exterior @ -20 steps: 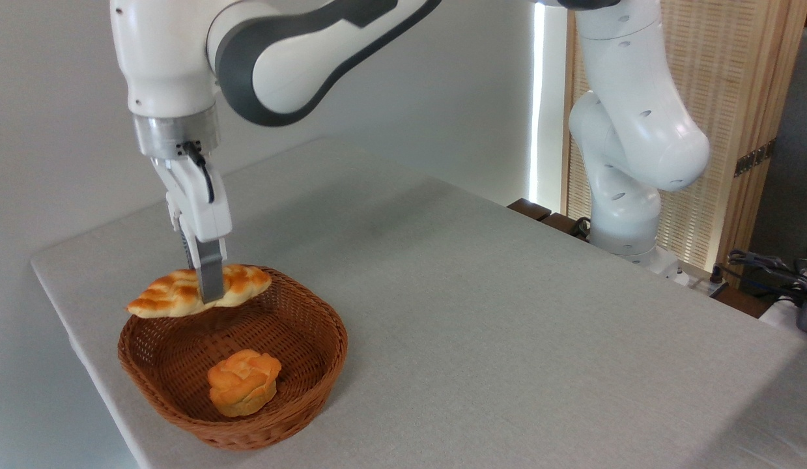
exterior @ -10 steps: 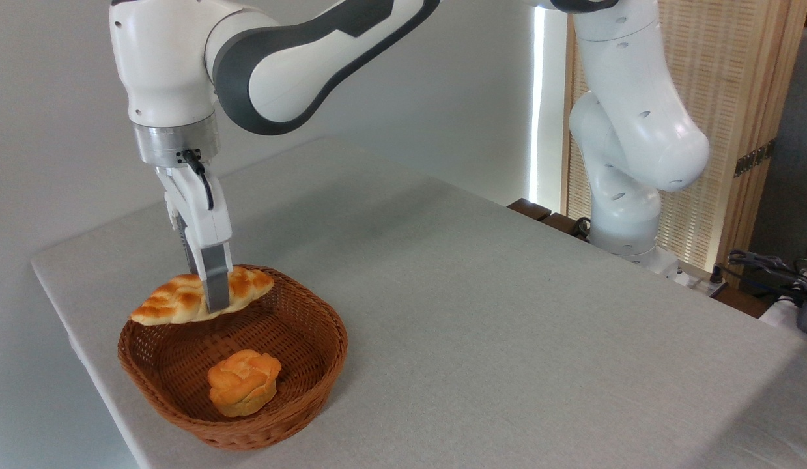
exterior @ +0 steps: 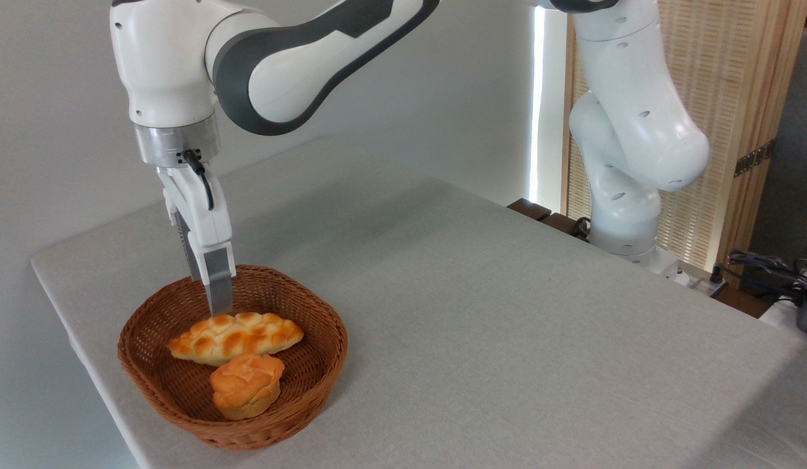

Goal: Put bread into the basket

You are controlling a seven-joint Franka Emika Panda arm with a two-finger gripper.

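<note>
Your bread lies flat in the basket, lengthwise from left to right across the middle of the floor, lattice top up. Its near side touches the bun, which sits just in front of it, toward the basket's near rim. The basket stands at the near left corner of the surface, close to the edge. The gripper hangs straight down over the far part of the basket, its tips just above the loaf's far edge and inside the rim line as you see it. The jaws have hold of nothing; the bread is free of them. You see them edge-on, one finger in front of the other, so you cannot tell how wide the gap between them is. The arm reaches in from the upper right, with its base at the far right edge of the surface, in front of a slatted wooden screen. The rest of the surface around the basket is plain grey cloth.
</note>
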